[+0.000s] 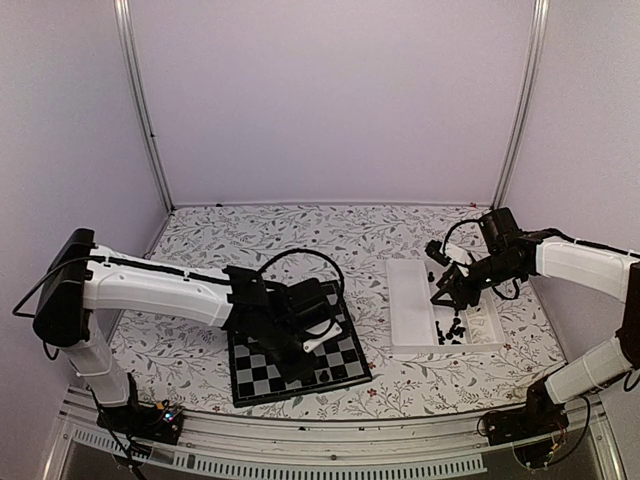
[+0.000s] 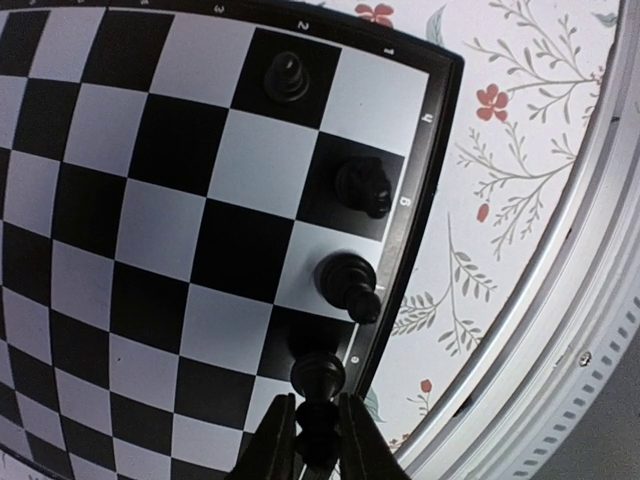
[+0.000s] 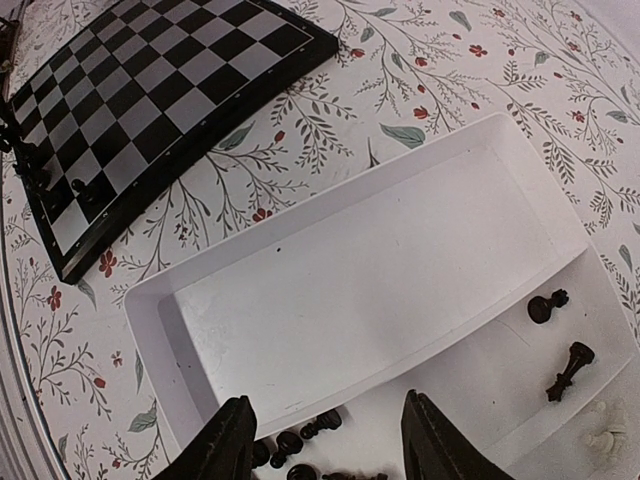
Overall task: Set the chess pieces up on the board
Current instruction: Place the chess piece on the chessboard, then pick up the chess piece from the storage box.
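Floral bench (image 1: 300, 230). Left hand (image 2: 316, 408) pinches upright black piece (image 2: 318, 375) straight over edge square of board (image 2: 150, 200); right hand (image 3: 335, 445) half-wide above tray (image 3: 350, 290).

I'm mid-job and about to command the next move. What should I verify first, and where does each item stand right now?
1. Left gripper shut on the held piece: ok.
2. Held piece over a free edge square of the board: ok. Whether its base touches the square: cannot tell.
3. Three placed pieces stand apart from the held piece: ok.
4. Right gripper open and holding nothing, above the tray: ok.
5. Loose black pieces left in the tray to fetch: ok.
6. Pale piece in a separate compartment, apart from the right gripper's fingers: ok.
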Available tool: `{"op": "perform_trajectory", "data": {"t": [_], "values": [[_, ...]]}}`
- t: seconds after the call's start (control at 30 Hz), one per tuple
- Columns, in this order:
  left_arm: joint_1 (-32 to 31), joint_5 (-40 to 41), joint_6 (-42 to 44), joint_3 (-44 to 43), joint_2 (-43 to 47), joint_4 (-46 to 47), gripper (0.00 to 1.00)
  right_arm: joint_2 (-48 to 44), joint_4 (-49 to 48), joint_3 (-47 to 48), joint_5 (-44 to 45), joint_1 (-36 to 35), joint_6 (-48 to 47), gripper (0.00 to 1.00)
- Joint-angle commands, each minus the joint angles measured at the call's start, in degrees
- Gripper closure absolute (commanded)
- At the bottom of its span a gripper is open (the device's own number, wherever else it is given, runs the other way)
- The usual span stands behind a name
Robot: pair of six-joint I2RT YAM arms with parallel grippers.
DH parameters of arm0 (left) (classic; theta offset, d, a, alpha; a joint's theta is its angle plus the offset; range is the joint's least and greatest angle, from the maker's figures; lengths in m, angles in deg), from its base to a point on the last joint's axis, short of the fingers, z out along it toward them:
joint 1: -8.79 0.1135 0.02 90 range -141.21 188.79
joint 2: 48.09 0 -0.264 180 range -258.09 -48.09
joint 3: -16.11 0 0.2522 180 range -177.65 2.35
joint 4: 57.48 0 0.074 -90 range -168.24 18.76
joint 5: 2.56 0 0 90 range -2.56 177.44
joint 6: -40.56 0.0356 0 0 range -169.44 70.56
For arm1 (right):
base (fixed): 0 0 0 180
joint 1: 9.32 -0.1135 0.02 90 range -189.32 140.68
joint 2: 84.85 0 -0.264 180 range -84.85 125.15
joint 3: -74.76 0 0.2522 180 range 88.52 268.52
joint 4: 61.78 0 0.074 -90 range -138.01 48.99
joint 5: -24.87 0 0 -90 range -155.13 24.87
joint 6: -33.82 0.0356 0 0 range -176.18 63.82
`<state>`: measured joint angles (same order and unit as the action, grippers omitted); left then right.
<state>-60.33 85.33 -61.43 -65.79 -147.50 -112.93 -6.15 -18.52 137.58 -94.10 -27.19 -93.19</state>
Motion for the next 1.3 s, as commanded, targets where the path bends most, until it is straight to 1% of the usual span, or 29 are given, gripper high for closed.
{"op": "perform_trajectory", "data": {"t": [0.0,0.2,0.53,0.6,0.7,0.77,0.87,0.97,1.07,1.13,1.27], "values": [[-1.03,1.71,0.50,-1.12,-1.66,1.00,0.81,0.31,-0.06,-0.63,-0.47,0.20,-0.42,0.47],[-1.01,1.93,0.81,-1.27,-2.56,0.84,0.80,0.49,0.12,-0.54,-0.71,0.21,-0.43,0.47],[-1.38,1.93,0.82,-3.29,-1.34,-0.51,0.57,0.33,0.86,0.25,-2.38,0.23,-0.35,0.46],[-1.37,3.95,0.90,-4.97,-0.27,-2.04,0.50,-0.06,1.23,1.13,-2.13,0.21,0.12,0.46],[-1.35,6.75,1.97,-7.83,2.38,-4.27,0.48,-1.09,2.66,2.78,0.10,0.40,0.30,0.46],[-1.16,9.02,3.00,-9.21,4.59,-4.15,0.47,-1.47,3.88,4.07,1.97,1.64,-0.12,0.46],[-0.41,11.89,3.69,-9.96,7.19,-0.24,0.46,-0.66,6.19,6.11,3.21,4.64,-0.63,0.49],[0.16,13.78,3.73,-9.71,8.62,7.50,0.45,1.32,10.16,7.18,5.03,6.07,-1.78,0.52],[0.51,12.04,4.19,-9.58,8.17,15.26,0.44,4.00,13.45,6.53,7.14,6.12,-3.81,0.54],[0.65,11.11,4.69,-10.16,7.13,17.80,0.44,4.79,15.35,5.69,6.64,6.14,-5.02,0.56],[1.06,10.61,5.60,-10.38,5.79,18.66,0.44,4.25,17.12,3.42,4.56,5.91,-7.61,0.58]]}}
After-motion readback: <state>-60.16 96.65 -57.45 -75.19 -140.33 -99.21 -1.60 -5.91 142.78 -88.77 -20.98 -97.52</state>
